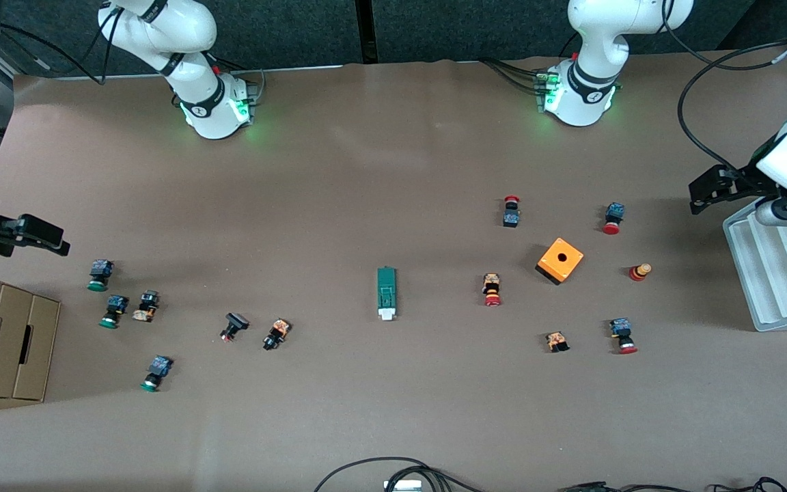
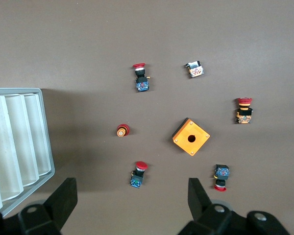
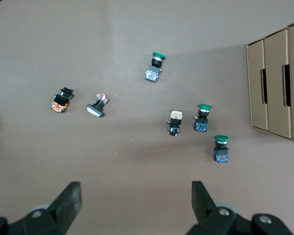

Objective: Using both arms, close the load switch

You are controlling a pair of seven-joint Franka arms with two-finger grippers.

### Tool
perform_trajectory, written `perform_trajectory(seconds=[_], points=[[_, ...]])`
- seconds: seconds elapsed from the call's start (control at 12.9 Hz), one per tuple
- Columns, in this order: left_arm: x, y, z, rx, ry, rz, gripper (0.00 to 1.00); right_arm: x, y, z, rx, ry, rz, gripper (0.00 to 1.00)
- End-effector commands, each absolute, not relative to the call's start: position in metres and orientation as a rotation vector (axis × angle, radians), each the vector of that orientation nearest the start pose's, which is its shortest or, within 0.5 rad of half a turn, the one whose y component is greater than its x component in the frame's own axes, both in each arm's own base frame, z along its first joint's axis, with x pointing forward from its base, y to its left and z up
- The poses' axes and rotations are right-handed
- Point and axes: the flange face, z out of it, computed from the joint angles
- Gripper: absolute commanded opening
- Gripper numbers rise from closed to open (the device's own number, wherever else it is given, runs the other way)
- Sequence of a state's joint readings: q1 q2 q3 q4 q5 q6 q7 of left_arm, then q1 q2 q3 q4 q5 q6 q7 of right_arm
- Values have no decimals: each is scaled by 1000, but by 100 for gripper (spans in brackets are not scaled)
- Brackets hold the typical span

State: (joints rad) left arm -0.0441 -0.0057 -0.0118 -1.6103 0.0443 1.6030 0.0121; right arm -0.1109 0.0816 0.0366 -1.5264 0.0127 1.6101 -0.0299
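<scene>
White jointed arms (image 1: pixel 591 61) — black bands, green base lights, black cables.

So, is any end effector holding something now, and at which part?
Nothing is held. The left end effector and the right end effector are open; the load switch lies untouched.

You are looking at the load switch (image 1: pixel 386 293) lying mid-worktop (image 1: pixel 393 171), lengthwise toward the front camera. The holed box (image 1: pixel 559 260) is sitting toward the left arm's end among scattered push buttons, with a ribbed tray (image 1: pixel 776 273) at that edge. Cardboard boxes (image 1: pixel 4 338) are sitting at the right arm's end.
</scene>
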Motion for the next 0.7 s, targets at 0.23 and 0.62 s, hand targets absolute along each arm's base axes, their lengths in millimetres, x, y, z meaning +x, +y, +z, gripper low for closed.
perform_trajectory(seconds=[0.23, 0.62], points=[[556, -26, 617, -3082, -44, 10, 100, 581, -24, 595, -3127, 8, 2, 100], [555, -26, 617, -3084, -28, 22, 100, 567, -28, 595, -3126, 21, -37, 100]])
